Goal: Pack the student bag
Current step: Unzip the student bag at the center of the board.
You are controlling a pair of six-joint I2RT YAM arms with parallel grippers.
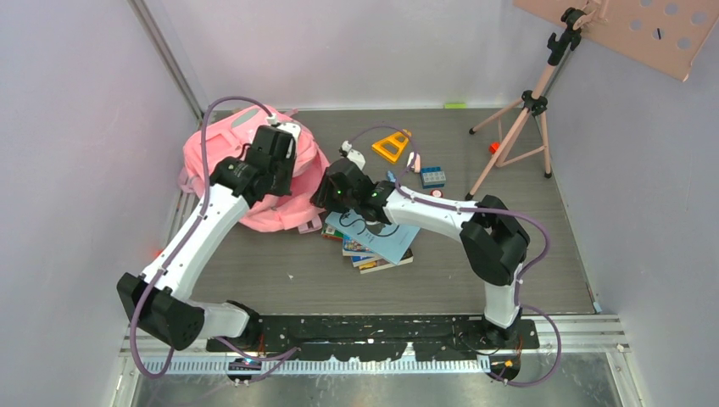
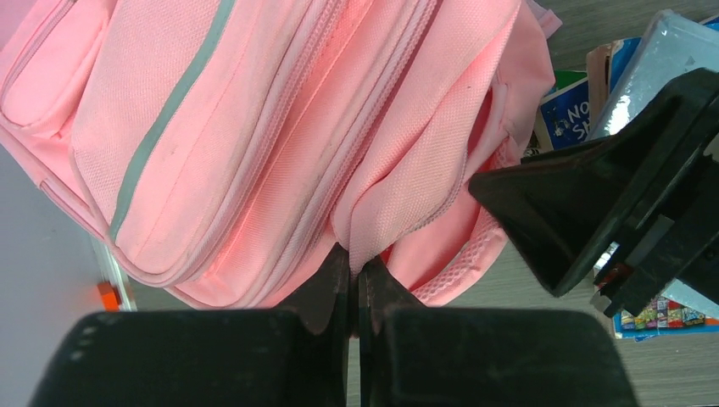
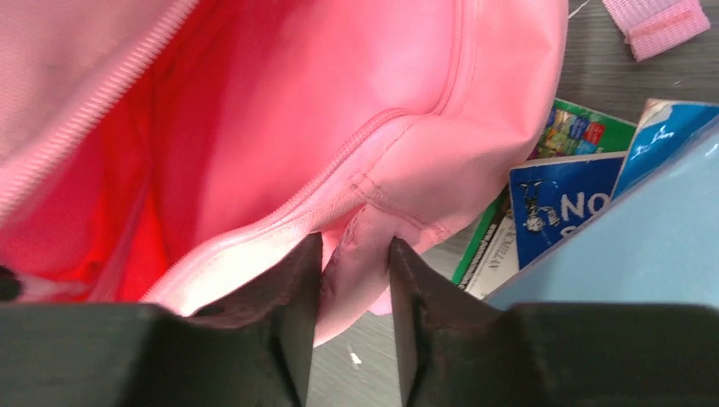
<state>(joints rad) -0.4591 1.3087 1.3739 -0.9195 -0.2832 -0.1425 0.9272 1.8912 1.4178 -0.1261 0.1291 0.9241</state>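
Student bag (image 1: 254, 182) lay on the surface (image 1: 280, 271) at far left, beside a stack of books (image 1: 373, 246). Left gripper (image 2: 356, 275) jaws were pressed together on a fabric fold of the bag. Right gripper (image 3: 356, 271) jaws stood partly spread around a seam tab at the bag's opening.

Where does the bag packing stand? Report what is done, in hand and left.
Done: the student bag has its zip open, red lining showing.
In hand: the left pincer is shut on a fold of the bag; the right pincer straddles a flap at the opening's rim.
Left: the stack of books and the toys lie outside on the table.
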